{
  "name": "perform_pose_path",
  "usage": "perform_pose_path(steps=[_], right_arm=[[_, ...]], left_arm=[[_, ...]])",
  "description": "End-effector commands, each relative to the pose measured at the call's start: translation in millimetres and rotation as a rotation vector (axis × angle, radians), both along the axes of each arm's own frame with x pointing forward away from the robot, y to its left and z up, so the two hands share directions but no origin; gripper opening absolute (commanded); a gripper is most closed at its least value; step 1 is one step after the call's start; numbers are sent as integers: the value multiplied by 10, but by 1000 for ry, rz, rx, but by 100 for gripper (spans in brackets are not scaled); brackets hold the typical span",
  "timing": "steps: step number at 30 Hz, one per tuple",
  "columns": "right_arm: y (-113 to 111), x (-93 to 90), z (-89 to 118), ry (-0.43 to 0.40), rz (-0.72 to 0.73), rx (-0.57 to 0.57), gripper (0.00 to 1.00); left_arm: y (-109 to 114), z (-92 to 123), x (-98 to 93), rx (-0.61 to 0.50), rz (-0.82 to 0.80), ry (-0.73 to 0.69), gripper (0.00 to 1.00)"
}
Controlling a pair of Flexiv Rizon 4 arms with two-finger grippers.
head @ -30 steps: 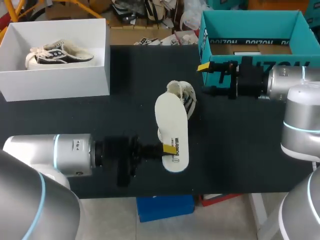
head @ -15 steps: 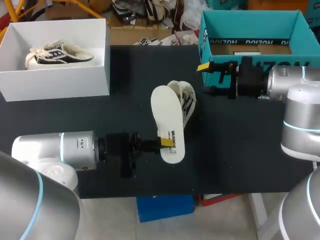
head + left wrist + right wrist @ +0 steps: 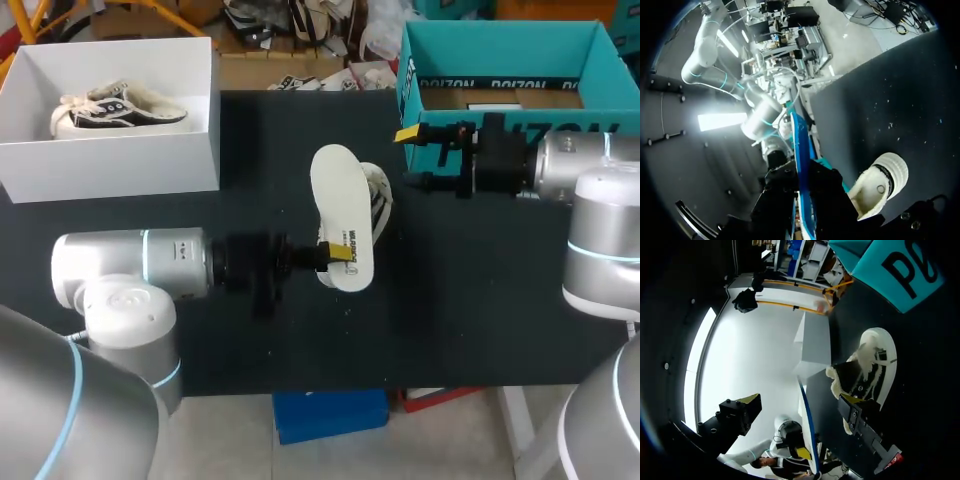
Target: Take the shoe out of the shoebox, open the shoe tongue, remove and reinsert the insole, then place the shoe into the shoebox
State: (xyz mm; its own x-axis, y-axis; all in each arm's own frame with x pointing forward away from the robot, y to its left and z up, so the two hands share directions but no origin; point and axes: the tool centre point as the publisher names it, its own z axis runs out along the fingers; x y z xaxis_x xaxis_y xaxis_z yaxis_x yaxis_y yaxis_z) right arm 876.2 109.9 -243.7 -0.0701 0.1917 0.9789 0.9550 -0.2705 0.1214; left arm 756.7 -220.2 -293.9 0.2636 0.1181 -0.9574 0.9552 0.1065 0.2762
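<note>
Now | insole mostly hides shoe | left claw grips insole

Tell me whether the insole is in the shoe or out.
Out. The left gripper holds the insole by one end, above the shoe; whether its far tip touches the shoe, cannot tell.

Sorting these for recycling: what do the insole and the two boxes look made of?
Insole: probably foam, matte cream; a thin slab that keeps its shape.
White box: likely cardboard, smooth and matte, with thin straight walls.
Teal box: cardboard, with a printed teal skin and a bare brown floor inside.
</note>
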Motion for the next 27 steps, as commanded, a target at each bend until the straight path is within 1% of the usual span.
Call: perform_pose_path(steps=[1, 4, 16, 19, 22, 27], right_arm=[[20, 2, -7, 0, -3, -2, 100], [20, 2, -7, 0, -3, -2, 100], [20, 2, -7, 0, -3, -2, 100], [64, 21, -35, 1, 40, 11, 100], [114, 2, -105, 9, 73, 9, 100], [204, -94, -273, 24, 126, 13, 100]], left_arm=[[-106, -59, 214, 7, -16, 1, 0], [-118, -79, 267, 5, -16, 7, 0], [-117, -84, 270, 0, -14, 16, 0], [-117, -84, 270, 0, -14, 16, 0], [-117, -84, 270, 0, -14, 16, 0], [-117, -84, 270, 0, -14, 16, 0]])
